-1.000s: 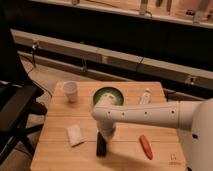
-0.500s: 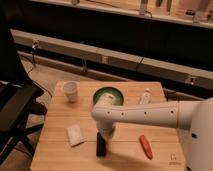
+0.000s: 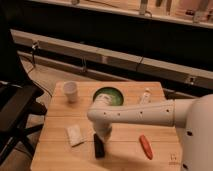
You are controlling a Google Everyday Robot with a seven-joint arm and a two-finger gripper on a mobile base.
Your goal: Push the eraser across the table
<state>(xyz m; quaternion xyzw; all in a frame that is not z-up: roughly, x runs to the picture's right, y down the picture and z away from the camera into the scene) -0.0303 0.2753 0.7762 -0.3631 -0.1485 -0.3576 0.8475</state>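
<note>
So we've got the eraser (image 3: 99, 146) lying flat on the wooden surface (image 3: 125, 152), near its front edge. Its long axis runs front to back, one short end pointing at the green bowl (image 3: 108, 96) and the other at the front edge. No label or writing on it that we can read.

Our gripper (image 3: 102, 131) sits right at the eraser's far end, between eraser and bowl, coming down off the white arm (image 3: 145, 114). The jaws are shut, but we honestly can't tell whether they touch the eraser.

Relative to the eraser: a pale white block (image 3: 75, 135) lies just to its left, tilted; a red carrot-like thing (image 3: 146, 146) is off to its right, well apart. A white cup (image 3: 70, 91) stands back left, and a small white bottle (image 3: 145, 96) back right. A small dark logo mark (image 3: 173, 156) sits at the front right corner, unreadable.
</note>
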